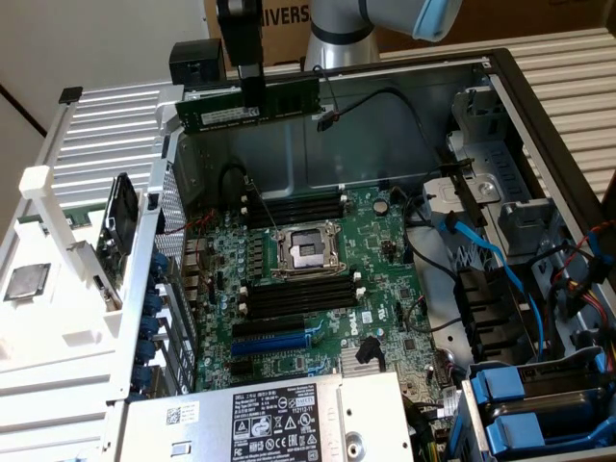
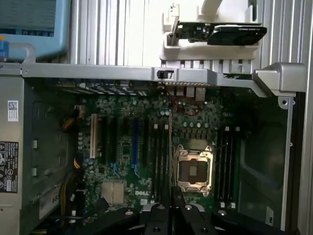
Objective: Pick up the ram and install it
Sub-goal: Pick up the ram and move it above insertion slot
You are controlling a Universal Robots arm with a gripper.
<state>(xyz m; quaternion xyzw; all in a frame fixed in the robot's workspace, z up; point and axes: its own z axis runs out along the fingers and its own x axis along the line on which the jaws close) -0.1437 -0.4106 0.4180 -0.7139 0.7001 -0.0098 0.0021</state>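
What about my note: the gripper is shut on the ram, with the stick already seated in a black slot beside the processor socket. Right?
Not quite. The gripper is shut on the ram, but the stick is not seated: it is held up in the air, clear of the black slots beside the processor socket. The exterior view shows this.

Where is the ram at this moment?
In the exterior view, the ram is held by the gripper above the computer case, near its far wall, clear of the memory slots.
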